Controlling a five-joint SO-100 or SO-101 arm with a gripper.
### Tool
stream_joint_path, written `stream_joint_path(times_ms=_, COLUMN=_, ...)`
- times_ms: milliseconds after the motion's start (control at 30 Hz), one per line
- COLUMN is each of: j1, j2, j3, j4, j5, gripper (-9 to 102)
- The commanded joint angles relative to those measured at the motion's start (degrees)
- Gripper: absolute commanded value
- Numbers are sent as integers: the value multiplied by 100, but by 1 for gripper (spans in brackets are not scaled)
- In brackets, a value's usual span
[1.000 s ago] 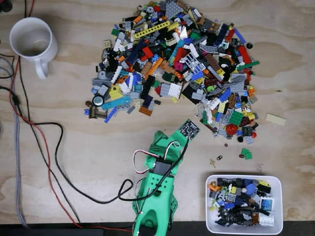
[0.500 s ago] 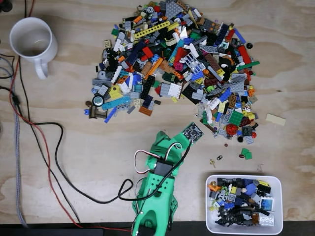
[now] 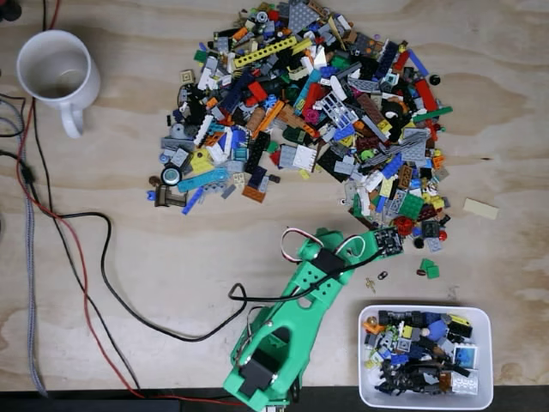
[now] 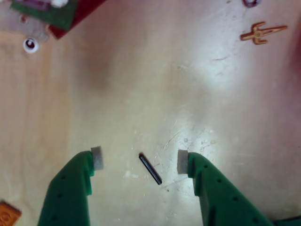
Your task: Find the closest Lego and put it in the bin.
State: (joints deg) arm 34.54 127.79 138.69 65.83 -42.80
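- Gripper (image 4: 139,160) jaws part open, nothing held; green fingers with pale pads (image 4: 97,157) enter from the bottom of the wrist view.
- Thin black rod (image 4: 150,169) lies on the wood between the two pads, angled, touching neither.
- Small gold trident-shaped piece (image 4: 262,33) at upper right of the wrist view; a white round stud (image 4: 30,44) and a dark red piece (image 4: 77,16) at upper left; an orange piece (image 4: 8,214) at the lower left corner.
- Fixed view: green arm (image 3: 292,330) rises from the bottom centre and leans up-right, its head at the lower right edge of the Lego pile (image 3: 309,112).
- Bin (image 3: 425,399) sits at lower right, just right of the arm, already partly filled with bricks.
- White mug (image 3: 56,73) upper left; cables (image 3: 94,283) run down the left side of the plywood table (image 3: 129,223).
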Motion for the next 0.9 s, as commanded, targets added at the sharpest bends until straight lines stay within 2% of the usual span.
stream_joint_path(times_ms=0, j1=334, j2=-18, j3=-422, j4=-62, j5=1230, gripper=23)
stream_joint_path(times_ms=133, j1=457, j2=105, j3=-229, j4=-193, j5=2268, gripper=23)
stream_joint_path(times_ms=333, j1=659, j2=-255, j3=-149, j4=-633, j5=2927, gripper=20)
stream_joint_path(times_ms=633, j1=1389, j2=-1494, j3=-475, j4=-967, j5=2760, gripper=19)
stream_joint_path(times_ms=867, j1=1723, j2=-2180, j3=-1178, j4=-940, j5=1547, gripper=20)
